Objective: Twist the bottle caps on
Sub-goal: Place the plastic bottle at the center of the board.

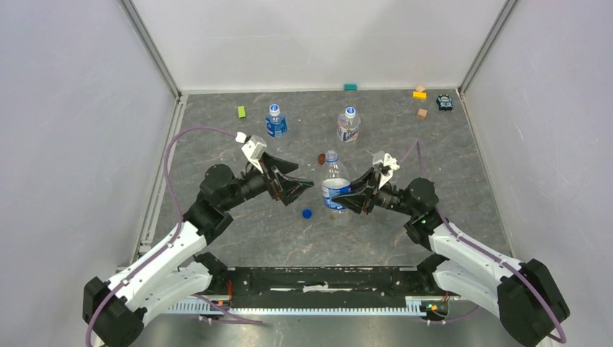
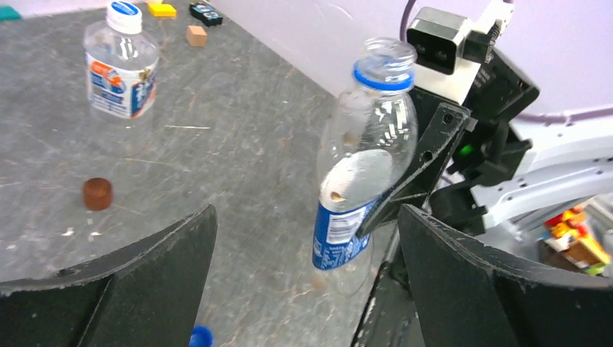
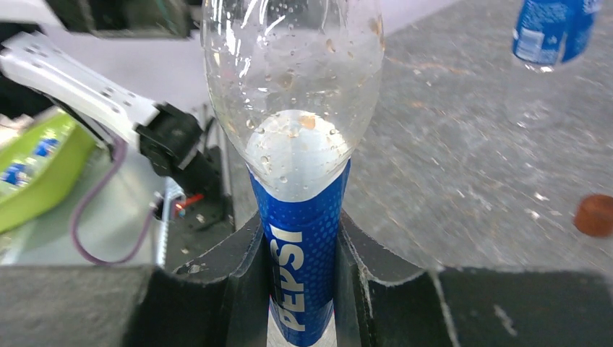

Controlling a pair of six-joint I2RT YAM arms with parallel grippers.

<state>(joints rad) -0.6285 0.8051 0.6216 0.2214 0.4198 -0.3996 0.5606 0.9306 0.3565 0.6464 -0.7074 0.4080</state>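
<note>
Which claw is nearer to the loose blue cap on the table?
Left. The left claw stands open high above the blue cap; the right claw, farther right, grips the uncapped bottle.

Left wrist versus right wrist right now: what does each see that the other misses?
Left wrist only: the open, capless neck of the held bottle, the loose blue cap, a white-capped bottle. Right wrist only: the PEPSI lettering on the held bottle, a blue-labelled bottle. Both: the held bottle clamped in the right jaws, the brown disc.
</note>
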